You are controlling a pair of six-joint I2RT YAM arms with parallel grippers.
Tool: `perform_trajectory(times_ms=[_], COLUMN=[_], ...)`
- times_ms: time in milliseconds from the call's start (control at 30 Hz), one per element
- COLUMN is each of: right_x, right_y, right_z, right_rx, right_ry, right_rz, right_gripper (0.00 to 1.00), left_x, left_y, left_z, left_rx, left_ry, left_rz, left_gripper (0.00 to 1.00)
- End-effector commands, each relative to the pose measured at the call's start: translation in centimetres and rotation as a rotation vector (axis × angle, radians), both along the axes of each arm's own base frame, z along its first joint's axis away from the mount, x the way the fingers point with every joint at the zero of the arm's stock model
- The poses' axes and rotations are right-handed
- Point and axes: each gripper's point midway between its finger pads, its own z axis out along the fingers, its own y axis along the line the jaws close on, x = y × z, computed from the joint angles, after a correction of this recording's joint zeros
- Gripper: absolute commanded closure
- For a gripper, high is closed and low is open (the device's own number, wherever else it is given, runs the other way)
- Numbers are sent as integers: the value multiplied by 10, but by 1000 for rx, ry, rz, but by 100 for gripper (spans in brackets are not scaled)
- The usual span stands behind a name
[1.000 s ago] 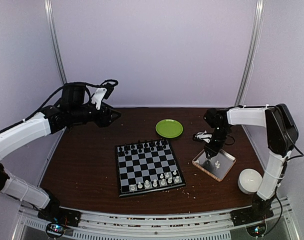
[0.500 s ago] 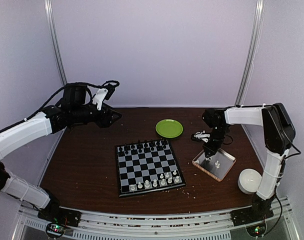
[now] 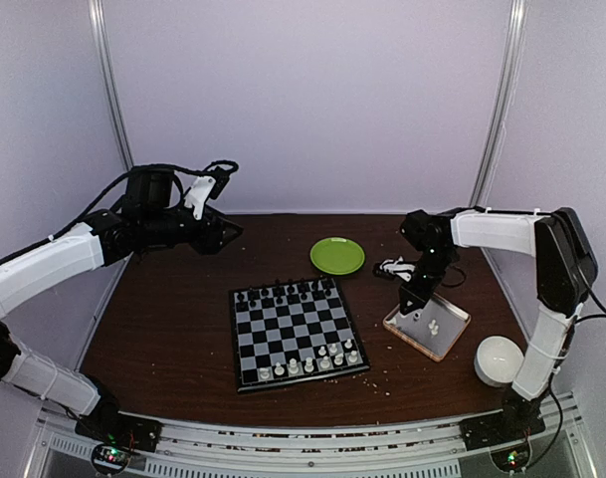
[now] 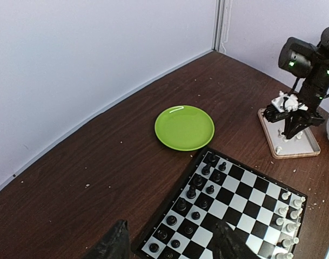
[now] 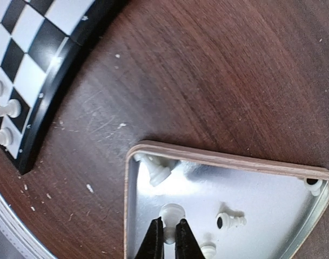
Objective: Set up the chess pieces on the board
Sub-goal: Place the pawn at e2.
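Right gripper [image 5: 167,240] pinches a tiny white plastic chessman [image 5: 171,211] inside the wood-rimmed square tray [image 5: 218,157].
I see it has edged toward the black-and-grey checked chessboard [image 3: 295,331] since a second ago; left gripper [image 4: 172,249] gapes half open, high over the dark brown table [image 3: 173,319], lilac walls [image 3: 303,100] around.

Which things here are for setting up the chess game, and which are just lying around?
For the job: the chessboard; the white chess pieces, some waiting in the tray; the right end effector reaching into it.
Just lying about: the green plate; the white bowl.
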Motion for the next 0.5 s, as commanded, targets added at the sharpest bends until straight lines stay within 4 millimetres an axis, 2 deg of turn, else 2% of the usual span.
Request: perform_trajectory(times_ms=[0,100,200,300,467], right_x=[-22,-36,-49,-65,-85], right_y=[13,25,47,78,132], right_z=[37,61,84,102,117], right_rx=[62,71,67,57,41], right_ry=[-42,-86,-142,-198,-242], right_rz=[82,150,244,362,528], right_gripper=[94,94,94,94,94], left_x=[2,3,4,10,21], left_y=[-6,-5,0,13,43], left_z=[21,23,27,33,47], left_rx=[-24,-26,-30,-37,-51], left_ry=[-49,-51,-59,-72,-113], left_rz=[-21,-14,9,72,193], left_gripper=[46,46,46,46,45])
